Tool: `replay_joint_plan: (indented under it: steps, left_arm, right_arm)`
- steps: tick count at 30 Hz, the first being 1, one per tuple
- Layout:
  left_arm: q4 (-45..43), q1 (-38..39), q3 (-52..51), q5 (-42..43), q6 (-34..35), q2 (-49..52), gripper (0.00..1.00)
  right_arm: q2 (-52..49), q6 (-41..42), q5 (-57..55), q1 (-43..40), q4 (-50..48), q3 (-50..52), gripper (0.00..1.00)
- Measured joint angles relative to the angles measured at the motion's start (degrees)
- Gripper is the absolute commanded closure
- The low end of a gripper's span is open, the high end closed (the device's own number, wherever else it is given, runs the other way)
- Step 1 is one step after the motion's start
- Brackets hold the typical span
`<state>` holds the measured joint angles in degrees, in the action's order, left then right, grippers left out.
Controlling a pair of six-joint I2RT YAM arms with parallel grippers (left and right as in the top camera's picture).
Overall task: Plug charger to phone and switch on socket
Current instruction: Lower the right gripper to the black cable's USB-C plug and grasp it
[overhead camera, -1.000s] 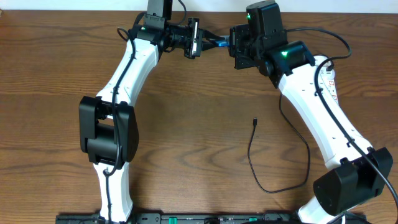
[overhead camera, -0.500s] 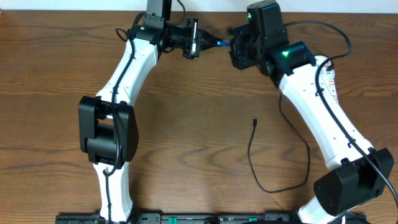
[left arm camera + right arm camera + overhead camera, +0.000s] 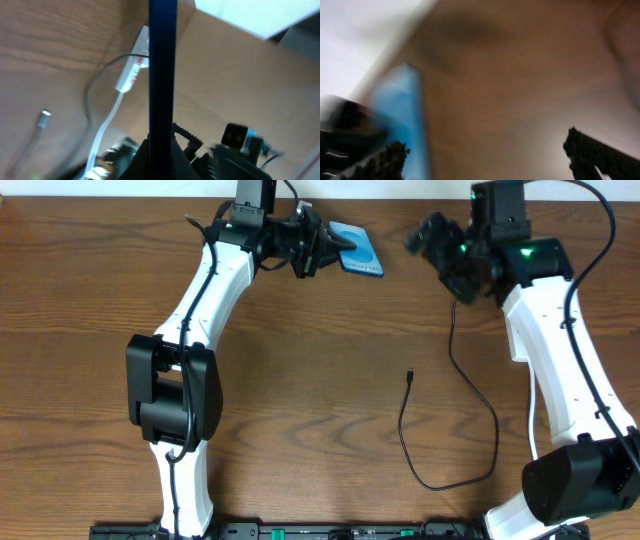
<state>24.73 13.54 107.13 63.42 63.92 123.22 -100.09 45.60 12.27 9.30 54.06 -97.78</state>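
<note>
Phone: a slim rectangular smartphone with a black frame and a teal-blue screen (image 3: 358, 252), at the far edge of the brown wooden tabletop (image 3: 300, 380). It is lifted off the wood.
Left gripper: the left gripper (image 3: 325, 248) is closed on the left end of the phone. In the left wrist view the phone (image 3: 162, 65) shows only as a dark upright edge rising from between the fingers.
Right gripper: the right gripper (image 3: 428, 235) is blurred, to the right of the phone and apart from it. In the right wrist view its two fingers (image 3: 390, 157) stand wide apart with nothing between them, and the phone (image 3: 402, 110) is a blue blur at the left.
Charger: a long thin black cable (image 3: 497, 430) lies in a loop on the tabletop. Its small connector tip (image 3: 410, 376) lies free near the middle, well apart from the phone.
Socket: a narrow white power strip with red markings (image 3: 134, 67) lies on the tabletop, seen in the left wrist view with its white lead (image 3: 107, 125). The overhead view does not show it clearly.
</note>
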Motion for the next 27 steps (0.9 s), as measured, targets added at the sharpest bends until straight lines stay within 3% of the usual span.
replay_joint_plan:
  steps: [6, 11, 15, 19, 27]
  left_arm:
    - [7.37, 0.00, 0.00, -0.63, -15.39, 0.00, 0.93]
    - [14.45, 0.00, 0.00, -1.14, -28.13, 0.00, 0.93]
    - [19.58, 0.02, 0.00, -3.56, -34.42, 0.00, 0.92]
    - [21.55, 0.00, 0.00, -5.31, -37.27, 0.00, 0.93]
    - [21.79, 0.00, 0.00, -7.04, -39.43, 0.00, 0.93]
  right_arm:
    - [0.00, -14.19, -0.92, -0.39, 14.23, 0.31, 0.01]
    - [0.44, -20.37, -1.81, -0.39, 15.56, 5.79, 0.01]
    - [0.48, -23.26, 0.70, -0.39, 10.08, 14.71, 0.03]
    - [0.48, -25.99, 6.93, -0.37, 0.09, 24.11, 0.14]
    - [0.48, -20.61, 10.23, 0.37, -10.10, 37.16, 0.23]
